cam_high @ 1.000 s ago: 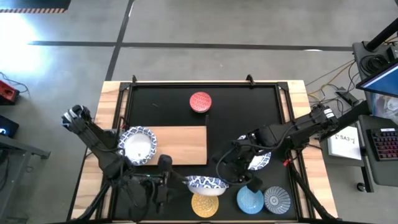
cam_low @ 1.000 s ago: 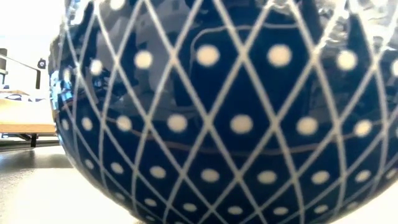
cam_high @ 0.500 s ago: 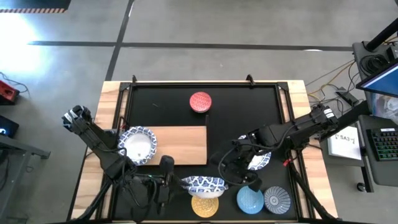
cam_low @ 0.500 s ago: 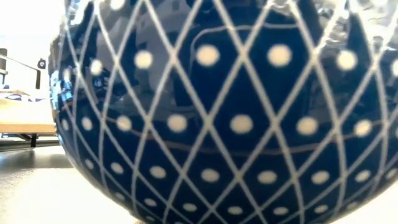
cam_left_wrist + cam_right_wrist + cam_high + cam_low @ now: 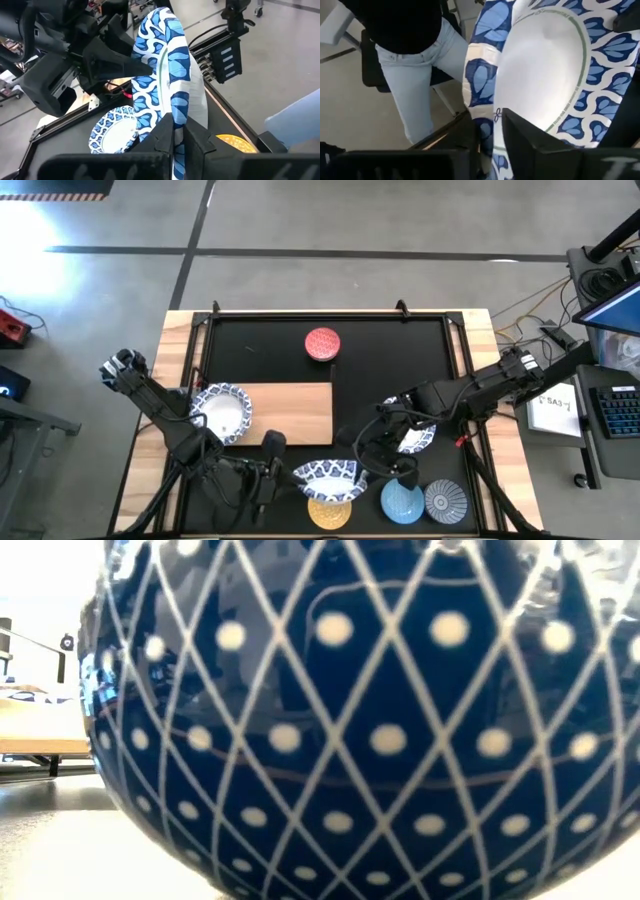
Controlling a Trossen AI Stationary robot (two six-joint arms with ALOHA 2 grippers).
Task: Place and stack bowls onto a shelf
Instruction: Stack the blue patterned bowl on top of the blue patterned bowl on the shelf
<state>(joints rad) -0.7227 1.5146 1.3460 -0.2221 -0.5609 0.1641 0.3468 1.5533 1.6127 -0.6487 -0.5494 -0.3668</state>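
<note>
Roughly a quarter of the job looks done, judging by what sits on the shelf.

Nearest, at the table's 6 o'clock edge, the yellow bowl (image 5: 328, 512) waits on the black top. The light blue bowl (image 5: 400, 501) is at 5 o'clock and the grey-blue bowl (image 5: 444, 501) is just beside it. None of these three is placed yet. In the low view a dark dotted bowl (image 5: 350, 740) fills the frame; which one it is I cannot tell.

Just beyond the yellow one, a large patterned bowl (image 5: 330, 475) is in the air between both arms. The left gripper (image 5: 283, 472) is clamped on its rim at the 9 o'clock side. The right gripper (image 5: 368, 465) is pinched on the rim at 3 o'clock. This looks like a handover, with the bowl tipped on edge in both wrist views.

At 4 o'clock a second large bowl (image 5: 418, 438) lies partly under the right arm, off the shelf.

Farther in, the shelf (image 5: 295, 412) holds one large bowl (image 5: 222, 415) at its 9 o'clock end. The rest of the board is bare.

Farthest, at 12 o'clock, the red bowl (image 5: 322, 343) sits unplaced. A fourth large bowl is not visible.
</note>
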